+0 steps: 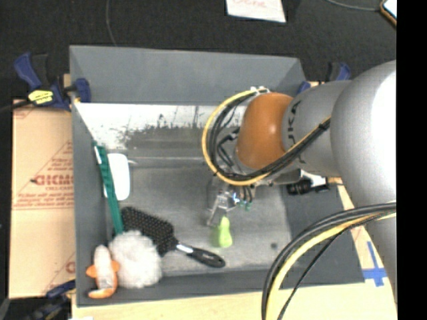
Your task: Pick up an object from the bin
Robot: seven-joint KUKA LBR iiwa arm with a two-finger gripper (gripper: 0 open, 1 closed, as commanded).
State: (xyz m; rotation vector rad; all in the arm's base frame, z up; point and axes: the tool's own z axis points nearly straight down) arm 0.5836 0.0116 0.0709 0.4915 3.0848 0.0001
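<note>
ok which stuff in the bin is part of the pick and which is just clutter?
In play: gripper, small green pear-shaped thing right by it, bin.
Lying about, left side: black hairbrush, white fluffy ball, orange-and-white toy, green toothbrush, white oval thing.

1. The small green object [223,233] was pale yellow-green and pear-shaped; narrow at its far end, wider and rounded at its near end.
2. It stood roughly upright in the view, with its narrow end pointing away toward the far wall.
3. It was in the bin [167,179], right of centre and toward the near wall; just at the near side of the gripper [220,210].
</note>
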